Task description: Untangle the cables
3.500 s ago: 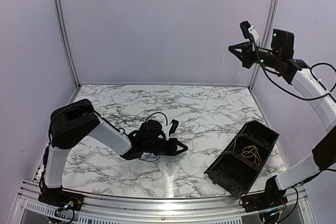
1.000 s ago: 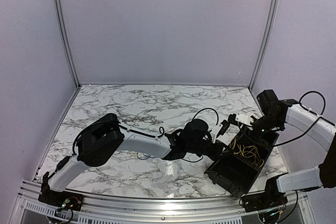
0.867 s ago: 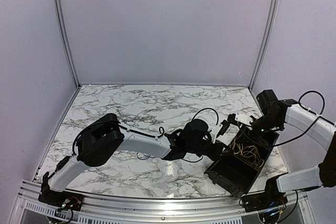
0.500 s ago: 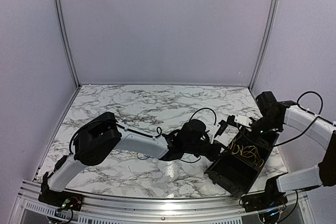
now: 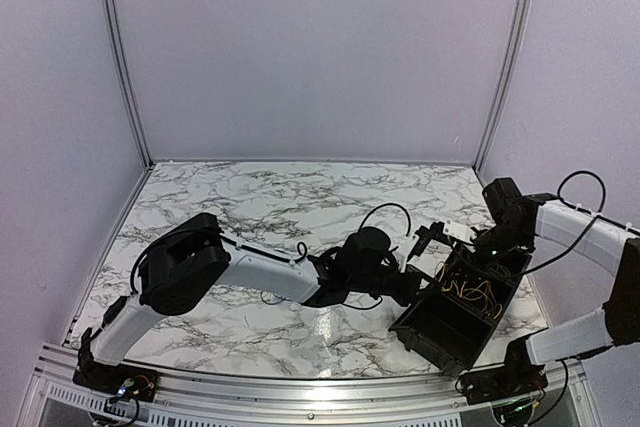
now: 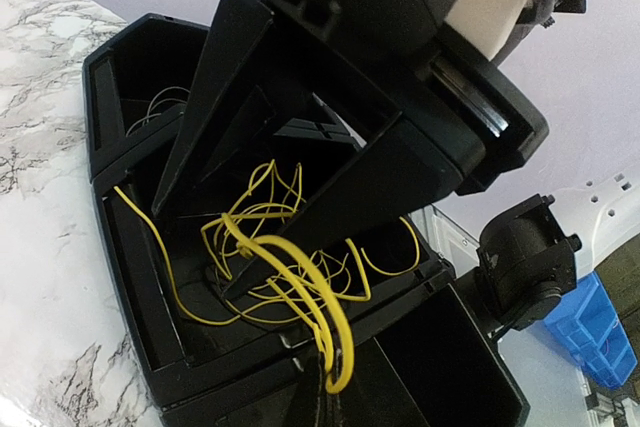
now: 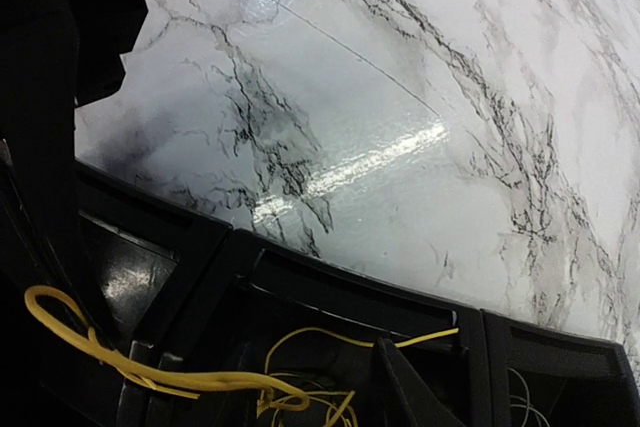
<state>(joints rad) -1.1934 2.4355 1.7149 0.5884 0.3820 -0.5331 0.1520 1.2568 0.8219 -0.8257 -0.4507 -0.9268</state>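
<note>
Two grippers work the black bin (image 6: 480,367): left gripper (image 6: 328,402) clenched on a yellow cable loop (image 6: 300,282) above it, right gripper (image 6: 195,252) released inside it, likely ready to pin the rest

One black tray (image 5: 436,335) is counted, with three compartments seen in the left wrist view. One tangle of yellow cables (image 6: 280,259) is counted in the middle compartment; its strands cannot be told apart, possibly several. One small bunch of thin pale wires (image 6: 158,105) is counted in the end compartment. Two arms are counted: left arm (image 5: 255,272), right arm (image 5: 585,232). One marble table (image 5: 260,202). One blue crate (image 6: 590,332).
</note>
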